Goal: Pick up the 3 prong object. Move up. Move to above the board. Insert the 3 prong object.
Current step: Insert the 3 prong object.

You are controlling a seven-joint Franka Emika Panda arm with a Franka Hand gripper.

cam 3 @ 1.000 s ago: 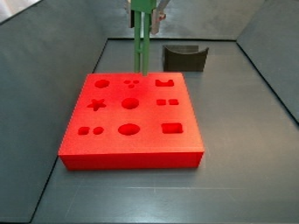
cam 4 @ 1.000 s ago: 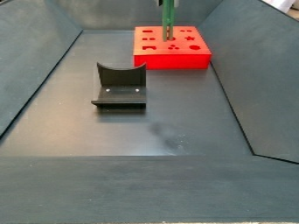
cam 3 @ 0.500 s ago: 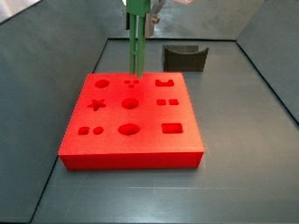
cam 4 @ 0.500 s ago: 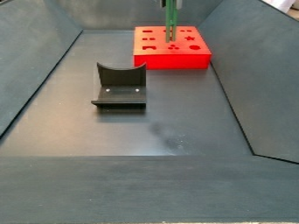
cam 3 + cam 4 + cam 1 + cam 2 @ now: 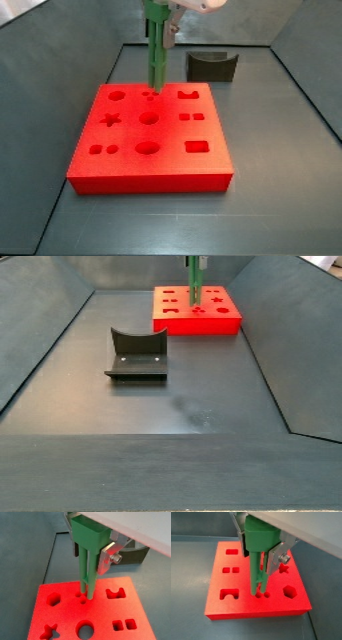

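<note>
Jaws closed on the cap of the 3 prong object (image 5: 89, 549); in both wrist views a silver finger plate (image 5: 278, 552) sits flat against the side of the green cap, and the piece hangs upright from the gripper (image 5: 93, 542), which stands over the far part of the board (image 5: 214, 165) and is mostly cropped at the top edge in both side views. The prongs point straight down just beside the three small dots (image 5: 261, 595) in the board's top. In a wrist view (image 5: 85, 594) the prong tips appear to be just beside the holes; they are not seated yet, since the holes show next to the tips. In a side view the green post (image 5: 156, 55) reaches down to the board surface at the dot pattern, between the circle cut-out (image 5: 118, 96) and the notched cut-out (image 5: 189, 94). In a side view (image 5: 193, 281) the post stands over the board at the far end of the bin. The fixture (image 5: 135, 354) stands on the floor well apart from the board, nearer that camera. Judgement on progress: pick, lift and transfer look done; insertion is at its start. Remaining: line the prongs up with the holes, push straight down until seated, then release. Main risk looks like slight prong misalignment jamming on the hole edges.
</note>
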